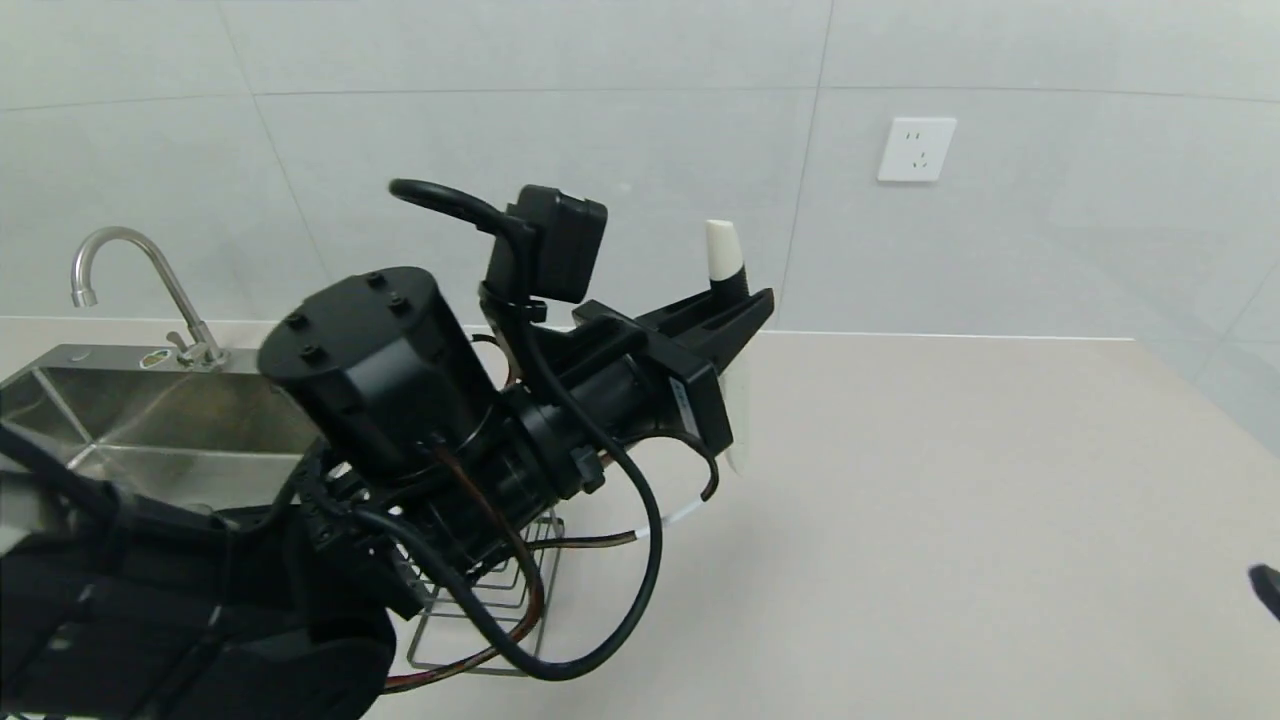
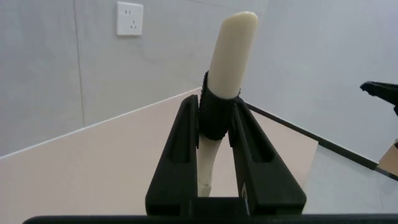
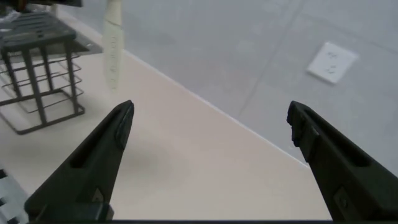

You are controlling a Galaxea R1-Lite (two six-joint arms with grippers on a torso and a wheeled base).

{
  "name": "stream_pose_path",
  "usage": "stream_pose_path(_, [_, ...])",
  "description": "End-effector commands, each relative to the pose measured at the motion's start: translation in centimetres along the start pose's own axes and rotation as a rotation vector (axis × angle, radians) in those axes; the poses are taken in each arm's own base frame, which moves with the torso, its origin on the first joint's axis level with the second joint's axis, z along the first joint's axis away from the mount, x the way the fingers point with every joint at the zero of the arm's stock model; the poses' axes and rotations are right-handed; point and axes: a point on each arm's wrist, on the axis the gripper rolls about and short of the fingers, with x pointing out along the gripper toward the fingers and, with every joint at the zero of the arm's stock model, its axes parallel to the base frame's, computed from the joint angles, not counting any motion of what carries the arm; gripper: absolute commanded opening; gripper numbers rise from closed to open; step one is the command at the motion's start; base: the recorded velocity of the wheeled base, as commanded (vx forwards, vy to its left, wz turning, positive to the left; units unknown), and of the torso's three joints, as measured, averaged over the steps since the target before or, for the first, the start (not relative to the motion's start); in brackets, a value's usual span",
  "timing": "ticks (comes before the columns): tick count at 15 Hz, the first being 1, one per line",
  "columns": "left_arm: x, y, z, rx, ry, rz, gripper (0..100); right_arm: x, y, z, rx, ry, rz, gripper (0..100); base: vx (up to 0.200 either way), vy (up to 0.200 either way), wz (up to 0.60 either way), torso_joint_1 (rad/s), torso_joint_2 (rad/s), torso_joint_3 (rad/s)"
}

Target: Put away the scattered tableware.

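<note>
The left gripper (image 2: 214, 115) has its black fingers closed around a smooth cream utensil (image 2: 233, 43), clamped at a dark band on its stem. The utensil stands upright in the air over the beige countertop (image 1: 950, 480) toward its back edge, rounded handle end up, flat thin end down. The right gripper (image 3: 211, 118) is spread wide, holding nothing. A wire rack (image 1: 500, 590) stands beside the steel sink (image 1: 150, 420)

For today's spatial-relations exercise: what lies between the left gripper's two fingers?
The cream-handled utensil: the left gripper clamps it partway down its length, handle end up. The left wrist view shows this plainly.
</note>
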Motion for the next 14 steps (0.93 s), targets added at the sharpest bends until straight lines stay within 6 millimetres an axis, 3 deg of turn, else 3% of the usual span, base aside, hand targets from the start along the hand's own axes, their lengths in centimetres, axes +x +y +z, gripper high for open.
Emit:
stream_pose_path(1, [-2.0,0.0,2.5,0.013,-0.051,0.012,0,-5.1,2.5,-1.8,-0.017,-0.044,-0.144,100,0.0,0.0,0.0,0.0,0.0,0.0])
stream_pose_path(4, [-2.3,0.6,2.4,0.018,-0.048,0.033,0,-6.8,4.2,-4.7,0.041,0.031,-0.319,100,0.0,0.0,0.0,0.0,0.0,0.0])
stream_pose_path(8, [-3.0,0.6,2.7,0.019,-0.051,0.036,0,-7.7,5.2,-6.7,0.13,0.122,-0.227,100,0.0,0.0,0.0,0.0,0.0,0.0])
stream_pose_path(14, [-4.4,1.1,3.4,0.03,-0.062,0.061,0,-7.9,5.3,-7.4,0.258,0.169,-0.308,100,0.0,0.0,0.0,0.0,0.0,0.0])
